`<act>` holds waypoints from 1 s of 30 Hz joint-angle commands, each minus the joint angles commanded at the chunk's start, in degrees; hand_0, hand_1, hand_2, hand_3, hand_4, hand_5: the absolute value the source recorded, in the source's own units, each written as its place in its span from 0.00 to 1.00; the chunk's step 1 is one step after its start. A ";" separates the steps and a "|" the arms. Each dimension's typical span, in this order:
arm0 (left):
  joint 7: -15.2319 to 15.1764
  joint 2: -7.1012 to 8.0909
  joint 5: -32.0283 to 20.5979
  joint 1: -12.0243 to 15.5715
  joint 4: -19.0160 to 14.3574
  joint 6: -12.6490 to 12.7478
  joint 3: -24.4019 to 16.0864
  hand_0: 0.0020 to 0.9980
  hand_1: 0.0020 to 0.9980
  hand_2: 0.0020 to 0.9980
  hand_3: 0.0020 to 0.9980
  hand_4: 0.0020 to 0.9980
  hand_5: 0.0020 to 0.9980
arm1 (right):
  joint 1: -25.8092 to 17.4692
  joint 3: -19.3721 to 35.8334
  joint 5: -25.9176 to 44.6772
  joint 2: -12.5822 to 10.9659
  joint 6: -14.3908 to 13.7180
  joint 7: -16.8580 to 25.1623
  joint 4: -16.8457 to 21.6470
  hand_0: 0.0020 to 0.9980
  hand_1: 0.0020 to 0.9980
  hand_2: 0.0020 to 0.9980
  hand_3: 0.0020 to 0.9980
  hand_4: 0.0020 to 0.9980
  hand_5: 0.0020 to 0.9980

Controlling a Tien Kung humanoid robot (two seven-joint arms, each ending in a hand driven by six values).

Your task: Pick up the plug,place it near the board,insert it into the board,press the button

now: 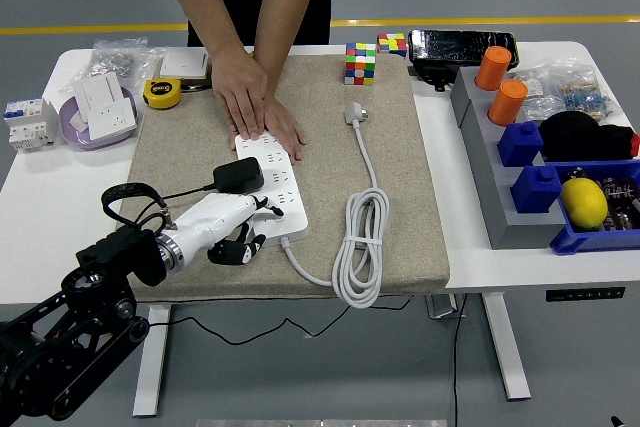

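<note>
A white power strip (276, 173) lies lengthwise on the beige mat (400, 177). A black plug (238, 176) sits in its left-hand sockets, with a black cord trailing left. My left hand (243, 228), white with dark fingertips, rests at the strip's near end. One finger reaches onto the strip's near corner and the others are curled under, holding nothing. A person's two hands (256, 107) press down flat on the strip's far end. My right arm is out of sight.
The strip's own white cable lies coiled (360, 247) on the mat, with its plug (353, 112) further back. Two puzzle cubes (361, 62) and a yellow tape measure (162, 93) are behind. Blue bins (540, 187), orange cups (493, 67) and a lemon (584, 201) fill the right side.
</note>
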 joint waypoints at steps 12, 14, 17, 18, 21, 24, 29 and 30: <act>0.00 0.01 0.79 0.06 0.68 0.00 0.18 0.14 0.03 0.15 0.78 0.50 0.00 | 0.03 0.13 -0.16 -0.02 -0.01 -0.04 0.00 0.87 0.80 0.78 0.83 1.00 1.00; 0.01 -0.01 0.89 0.15 0.96 0.01 0.35 0.14 0.03 0.15 0.78 0.50 0.00 | 0.01 0.08 -0.20 -0.03 0.01 -0.05 0.00 0.87 0.80 0.78 0.83 1.00 1.00; 0.06 -0.01 1.08 0.28 1.39 -0.07 0.43 0.14 0.03 0.15 0.78 0.50 0.00 | -0.05 0.07 -0.24 -0.06 0.01 -0.05 0.00 0.87 0.80 0.78 0.83 1.00 1.00; 0.07 0.01 1.09 0.33 1.50 -0.11 0.49 0.14 0.03 0.15 0.78 0.50 0.00 | -0.07 0.06 -0.26 -0.07 0.01 -0.06 0.00 0.87 0.80 0.78 0.83 1.00 1.00; 0.09 0.09 1.11 0.47 1.66 -0.16 0.69 0.14 0.03 0.15 0.78 0.50 0.00 | -0.14 0.08 -0.32 -0.08 0.01 -0.08 0.00 0.87 0.80 0.78 0.83 1.00 1.00; 0.06 0.08 1.11 0.54 1.66 -0.04 0.74 0.14 0.03 0.15 0.77 0.50 0.00 | -0.18 0.00 -0.28 -0.08 0.01 -0.09 0.00 0.87 0.80 0.78 0.83 1.00 1.00; -0.18 -0.06 1.13 0.80 0.51 0.62 -0.27 0.14 0.03 0.15 0.76 0.49 0.00 | -0.23 -0.11 -0.23 -0.07 -0.02 -0.11 0.00 0.87 0.80 0.78 0.82 1.00 1.00; -0.26 -0.12 1.08 0.90 -0.07 0.71 -0.72 0.14 0.03 0.15 0.76 0.49 0.00 | -0.24 -0.11 -0.23 -0.06 -0.02 -0.13 0.00 0.87 0.80 0.78 0.82 1.00 1.00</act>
